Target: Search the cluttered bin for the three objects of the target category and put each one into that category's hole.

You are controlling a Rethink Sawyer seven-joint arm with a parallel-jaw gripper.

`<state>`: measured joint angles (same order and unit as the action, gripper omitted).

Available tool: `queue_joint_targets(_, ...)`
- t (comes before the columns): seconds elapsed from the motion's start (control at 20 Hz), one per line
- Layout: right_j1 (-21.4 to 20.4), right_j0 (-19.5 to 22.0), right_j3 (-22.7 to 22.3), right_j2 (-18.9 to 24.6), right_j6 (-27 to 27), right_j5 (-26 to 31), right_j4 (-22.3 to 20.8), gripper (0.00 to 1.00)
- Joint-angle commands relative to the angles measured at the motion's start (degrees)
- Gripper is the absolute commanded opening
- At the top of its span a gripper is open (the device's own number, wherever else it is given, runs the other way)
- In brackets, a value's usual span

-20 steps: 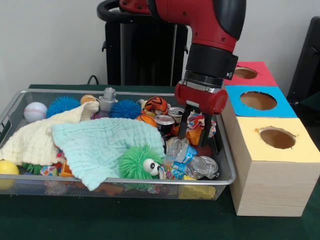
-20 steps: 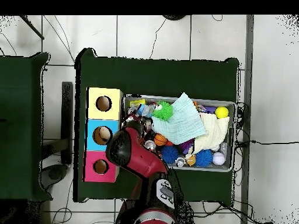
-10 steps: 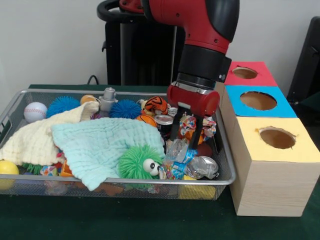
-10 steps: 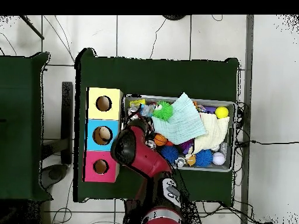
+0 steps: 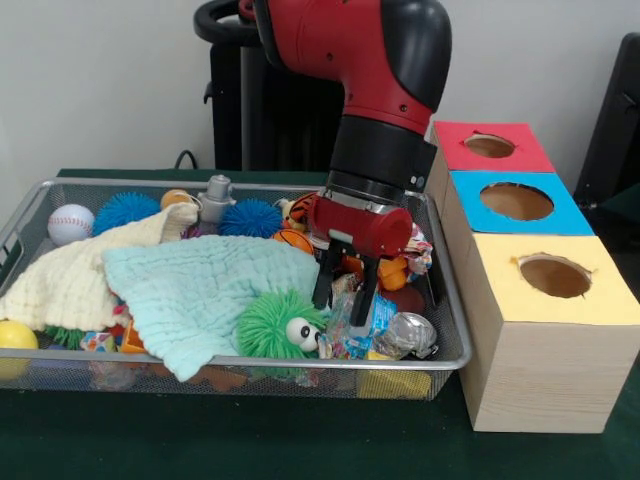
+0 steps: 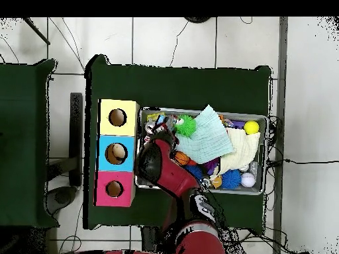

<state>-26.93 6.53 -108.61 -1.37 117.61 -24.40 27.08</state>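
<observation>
My gripper hangs open over the right part of the wire bin, its fingertips just above a crinkled blue-and-clear wrapper. No object is held between the fingers. A green fuzzy toy with eyes lies just left of it, and a crumpled clear bottle lies to the right. A tiger plush and a small orange ball sit behind the gripper. Three boxes with holes stand beside the bin: yellow, blue, red. In the overhead view the arm hides the gripper.
A mint cloth and a cream cloth cover the bin's left half. A baseball, blue spiky balls, a grey bottle and a yellow ball lie around them. Overhead, the boxes line the bin's left side.
The gripper has moved left across the bin and a little lower, from right of the cans toward the green fuzzy toy. It stayed open. The cans are now hidden behind it.
</observation>
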Motion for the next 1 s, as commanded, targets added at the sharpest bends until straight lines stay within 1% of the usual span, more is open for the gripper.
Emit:
queue_joint_targets(0.05,3.45,1.51,4.60,7.08,17.00,-4.32,-1.63,1.00)
queue_joint_targets(0.4,2.70,1.61,2.76,8.37,16.63,-3.36,-1.24,1.00)
queue_joint_targets(0.75,2.70,2.42,2.24,9.78,16.41,-2.60,-1.74,1.00)
queue_joint_targets(1.0,3.14,2.45,2.22,10.01,16.27,-3.16,-1.56,1.00)
